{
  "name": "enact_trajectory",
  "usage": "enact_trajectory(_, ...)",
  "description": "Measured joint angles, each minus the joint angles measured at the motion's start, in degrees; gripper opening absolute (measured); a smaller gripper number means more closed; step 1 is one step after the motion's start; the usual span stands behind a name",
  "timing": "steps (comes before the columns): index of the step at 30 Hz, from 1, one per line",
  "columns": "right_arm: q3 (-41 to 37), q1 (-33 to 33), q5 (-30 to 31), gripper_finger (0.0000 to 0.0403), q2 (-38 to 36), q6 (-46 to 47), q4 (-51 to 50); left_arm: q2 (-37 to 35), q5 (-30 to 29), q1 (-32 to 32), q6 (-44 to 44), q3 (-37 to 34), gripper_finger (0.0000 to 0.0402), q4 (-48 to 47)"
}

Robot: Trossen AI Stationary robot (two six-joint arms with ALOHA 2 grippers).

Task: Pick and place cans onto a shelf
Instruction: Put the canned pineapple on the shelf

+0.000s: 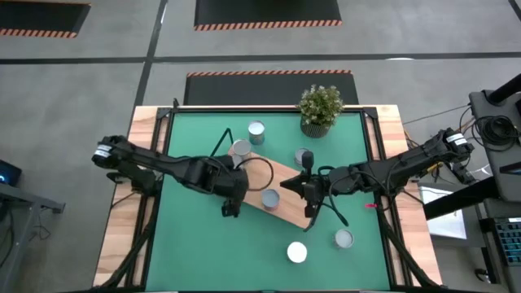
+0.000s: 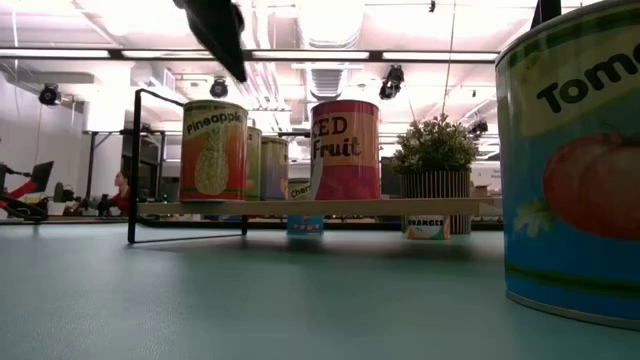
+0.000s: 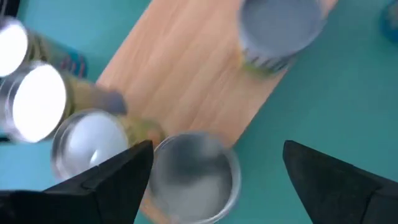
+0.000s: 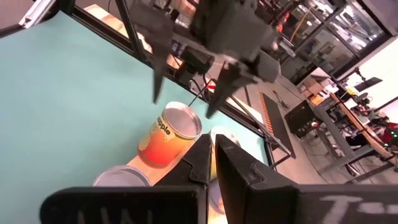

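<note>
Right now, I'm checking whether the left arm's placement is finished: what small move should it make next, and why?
Probably lift the left gripper straight up. It is open, above the pineapple can, which stands upright on the shelf, so the can looks released. A loose can waits on the mat.

The left gripper (image 1: 230, 209) hangs above the shelf (image 1: 285, 181) at its end; a pineapple can (image 4: 169, 135) stands on that end directly beneath it. Another can (image 1: 270, 198) stands on the shelf between this gripper and the right gripper (image 1: 308, 195).
</note>
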Motion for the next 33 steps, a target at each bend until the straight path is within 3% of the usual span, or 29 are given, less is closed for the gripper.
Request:
enact_trajectory(4,0.0,0.0,1.1,0.0013,0.0,0.0,-0.7,0.0,0.1,-3.7,1.2,0.2,0.0305,0.0)
enact_trajectory(9,0.0,0.0,1.1,0.0013,0.0,0.0,-0.7,0.2,0.2,-6.2,-0.2,-2.7,0.0239,1.6)
enact_trajectory(20,0.0,0.0,1.1,0.0013,0.0,0.0,-0.3,1.9,-2.8,-6.1,-1.3,-5.1,0.0019,1.7)
enact_trajectory(33,0.0,0.0,1.0,0.0013,0.0,0.0,-0.3,-0.8,-7.4,-4.8,0.2,-6.7,0.0001,-4.3)
